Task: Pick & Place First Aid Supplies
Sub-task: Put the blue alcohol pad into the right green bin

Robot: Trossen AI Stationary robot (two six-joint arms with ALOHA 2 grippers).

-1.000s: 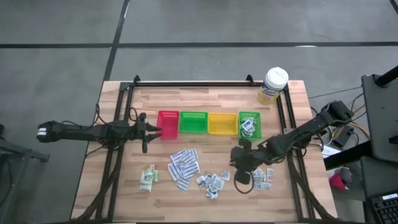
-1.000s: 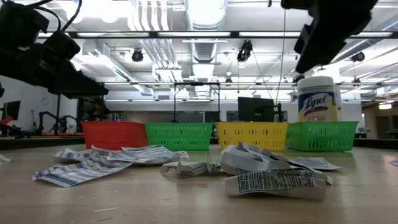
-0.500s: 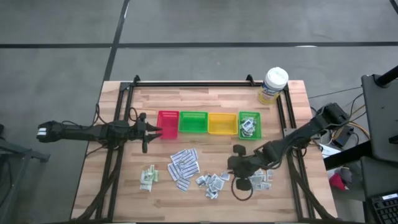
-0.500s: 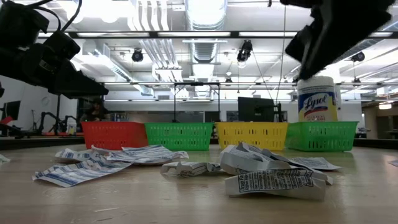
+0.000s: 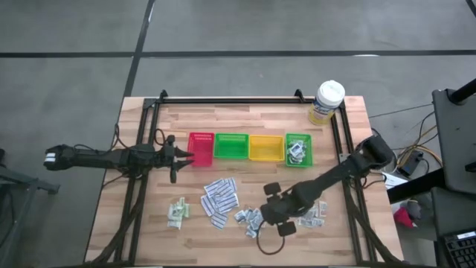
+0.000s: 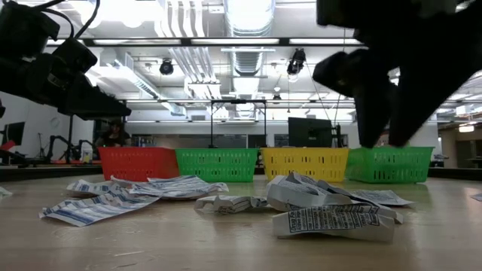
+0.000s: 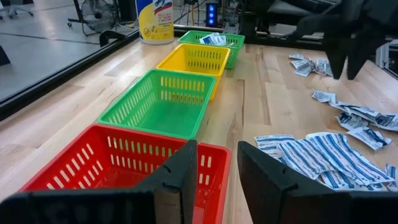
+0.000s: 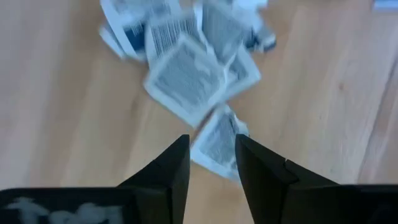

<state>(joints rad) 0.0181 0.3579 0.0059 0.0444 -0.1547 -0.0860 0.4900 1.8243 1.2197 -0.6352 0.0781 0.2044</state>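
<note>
The first aid supplies lie in loose heaps on the near half of the table. There are pale green sachets, long white printed strips, small grey-white squares and a further heap. More packets lie in the right-hand green tray. My right gripper hovers open over the grey-white squares, pointing steeply down, with one square showing between its fingers; it touches nothing. My left gripper waits open at the near left edge of the red tray.
Red, green, yellow and green trays stand in a row across the table's middle. A white-lidded, yellow-labelled tub stands at the far right corner. Black rails run along the left and right sides. Bare wood lies at the near edge.
My right gripper has moved toward the table's left and near edges and come down. It has gone from over the bare wood between the two right-hand heaps to over the grey-white squares, rolling about its own axis as it went. The packets lie as before.
</note>
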